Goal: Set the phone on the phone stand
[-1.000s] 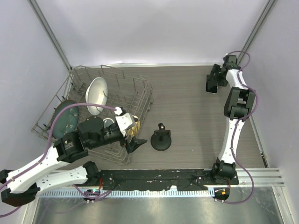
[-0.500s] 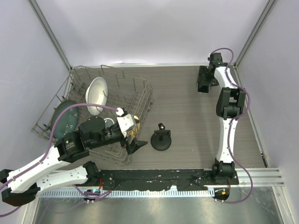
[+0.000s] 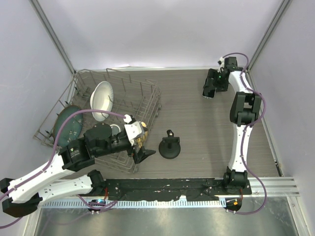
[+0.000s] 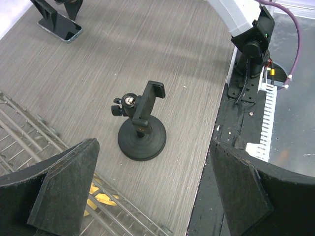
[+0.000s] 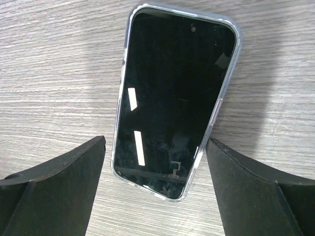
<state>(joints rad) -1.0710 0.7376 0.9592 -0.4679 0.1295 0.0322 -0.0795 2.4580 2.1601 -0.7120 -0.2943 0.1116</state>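
The phone (image 5: 172,98), black with a glossy screen and a clear case, lies flat on the grey wood table at the far right. My right gripper (image 5: 155,172) is open over its lower end, one finger on each side, the right one touching its edge. In the top view the right gripper (image 3: 209,90) covers the phone. The left wrist view shows the phone (image 4: 66,32) under those fingers. The phone stand (image 3: 170,147) stands upright at the table's middle, clamp empty. My left gripper (image 3: 142,150) is open and empty just left of the stand (image 4: 142,132), which lies beyond its fingertips (image 4: 157,196).
A wire dish rack (image 3: 156,98) at the left holds a white bowl (image 3: 102,100), a dark green plate (image 3: 69,125) and a yellow item (image 4: 101,194). A black strip (image 3: 167,187) runs along the near edge. White walls enclose the table.
My right gripper has moved left along the far side of the table, staying low. My left gripper has barely moved. The stand has not moved.
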